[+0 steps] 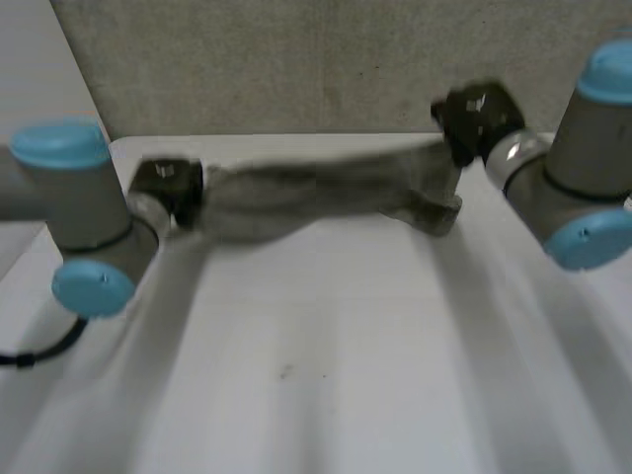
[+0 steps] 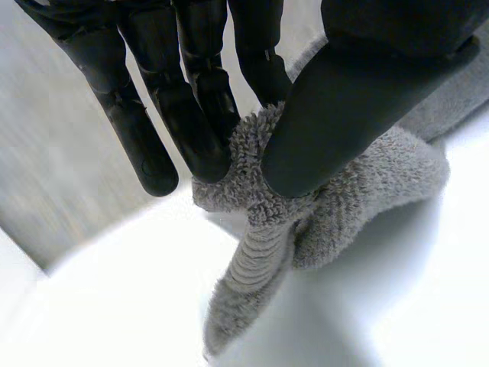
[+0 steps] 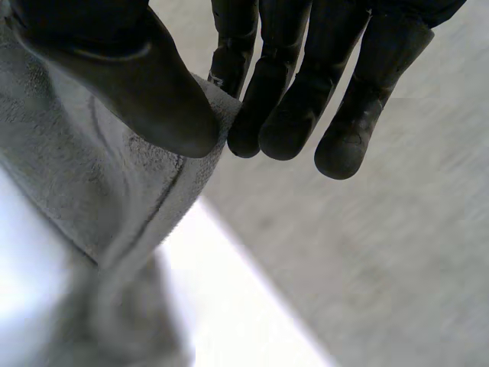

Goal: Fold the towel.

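Note:
A grey towel [image 1: 316,193] hangs stretched between my two hands above the far part of the white table [image 1: 326,355]. My left hand [image 1: 166,186] holds its left end. In the left wrist view the thumb [image 2: 344,107] pinches the bunched towel corner [image 2: 306,206] against the fingers [image 2: 191,115]. My right hand [image 1: 472,117] grips the right end, which droops a little below it. In the right wrist view the thumb [image 3: 145,92] presses the towel edge [image 3: 114,183] against the fingers [image 3: 290,115].
A grey wall [image 1: 296,59] rises just behind the table's far edge. The left arm [image 1: 69,197] and right arm [image 1: 583,168] flank the towel.

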You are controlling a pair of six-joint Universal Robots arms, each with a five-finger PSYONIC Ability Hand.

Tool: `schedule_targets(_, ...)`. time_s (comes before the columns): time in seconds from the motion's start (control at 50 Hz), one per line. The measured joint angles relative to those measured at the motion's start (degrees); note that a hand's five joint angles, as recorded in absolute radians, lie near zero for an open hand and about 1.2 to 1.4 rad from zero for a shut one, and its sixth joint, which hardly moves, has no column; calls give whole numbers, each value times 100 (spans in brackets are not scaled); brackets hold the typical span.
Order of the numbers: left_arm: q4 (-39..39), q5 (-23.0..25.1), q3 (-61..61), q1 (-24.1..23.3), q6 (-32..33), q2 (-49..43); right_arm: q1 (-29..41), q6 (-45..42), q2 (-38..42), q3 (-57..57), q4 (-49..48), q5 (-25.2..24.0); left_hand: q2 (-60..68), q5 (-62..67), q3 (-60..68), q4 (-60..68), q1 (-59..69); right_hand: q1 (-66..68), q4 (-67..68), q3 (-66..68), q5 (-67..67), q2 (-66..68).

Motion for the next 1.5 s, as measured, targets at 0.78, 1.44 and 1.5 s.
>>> schedule_targets(0.78, 1255, 20, -3725, -146, 1528, 2052, -918, -379, -1768, 4306, -1088, -562, -3898, -3819, -3902, -3907, -3743, 0, 0, 0, 0, 0)
schedule_targets(1.44, 1151, 661, -4033, 443, 1906, 2379, -1064, -412, -1571, 4293, -1171, -559, -3911, -3854, -3926, -3935, -3783, 0, 0, 0, 0, 0)
schedule_targets(1.5, 1067, 877, -4055, 526, 1900, 2369, -1064, -414, -1571, 4295, -1171, -559, -3911, -3849, -3925, -3934, -3783, 0, 0, 0, 0, 0)
